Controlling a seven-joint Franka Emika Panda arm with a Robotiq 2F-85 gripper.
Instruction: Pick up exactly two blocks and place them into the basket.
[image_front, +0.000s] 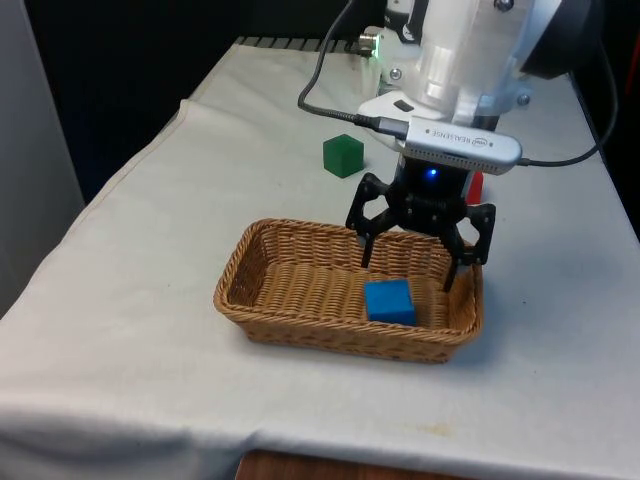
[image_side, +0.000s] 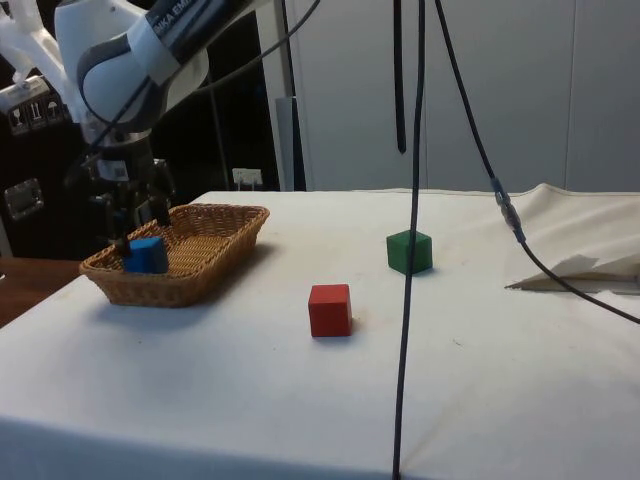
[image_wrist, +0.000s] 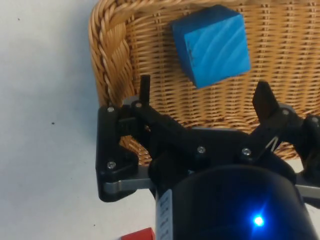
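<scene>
A blue block (image_front: 389, 301) (image_side: 147, 254) (image_wrist: 212, 44) lies on the floor of the wicker basket (image_front: 270, 290) (image_side: 215, 245) (image_wrist: 107, 55), near its end at the front view's right. My gripper (image_front: 410, 275) (image_side: 138, 228) (image_wrist: 202, 92) hangs open just above that end, fingers spread wide and holding nothing, with the blue block a little below and clear of the tips. A green block (image_front: 343, 155) (image_side: 409, 251) stands on the cloth beyond the basket. A red block (image_front: 476, 186) (image_side: 329, 309) (image_wrist: 138, 234) rests behind my gripper, mostly hidden in the front view.
A black cable (image_side: 410, 240) hangs down across the side view in front of the green block. Rumpled cloth (image_side: 580, 265) lies at the side view's right. White cloth spreads open around the basket.
</scene>
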